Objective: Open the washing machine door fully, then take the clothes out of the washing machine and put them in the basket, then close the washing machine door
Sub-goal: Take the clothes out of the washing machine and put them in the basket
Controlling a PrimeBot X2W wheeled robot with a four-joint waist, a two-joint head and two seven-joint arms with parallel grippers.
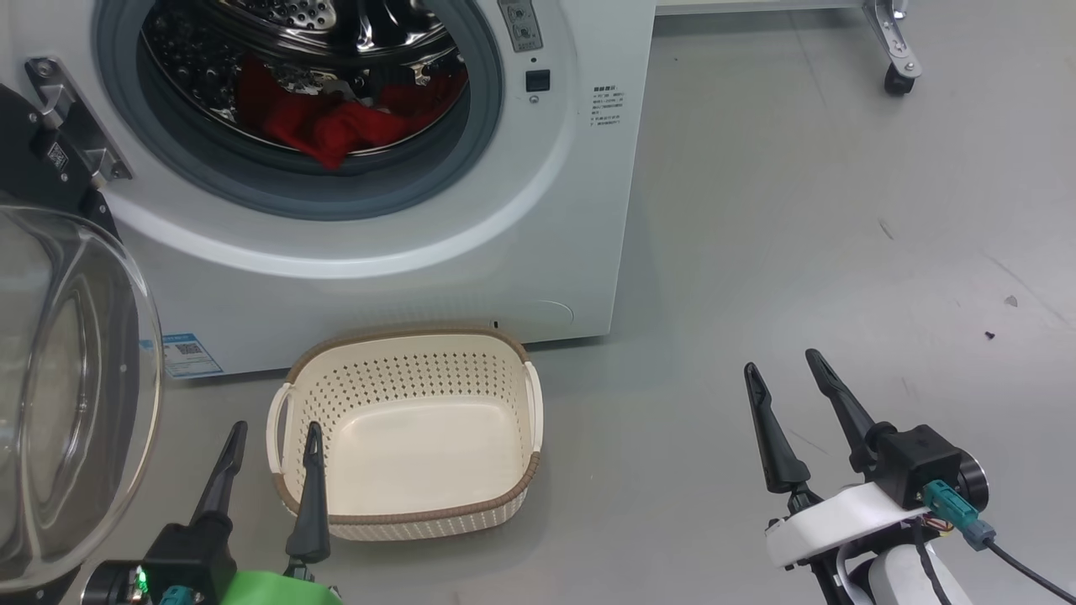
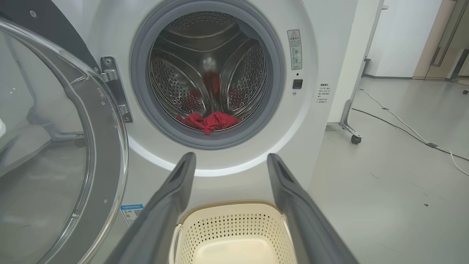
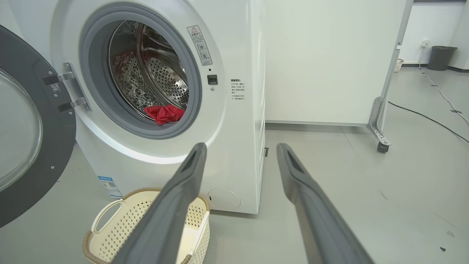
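The white washing machine has its door swung wide to the left, glass bowl facing out. Red clothes lie at the front of the steel drum, just behind the grey gasket. On the floor below the drum mouth sits the cream basket, with nothing in it. My left gripper hangs open at the basket's left rim. My right gripper is open over bare floor to the basket's right.
Grey floor stretches to the right of the machine. A white panel on castors stands behind it. Cables run across the floor at the far right, and a dark bin stands by the back wall.
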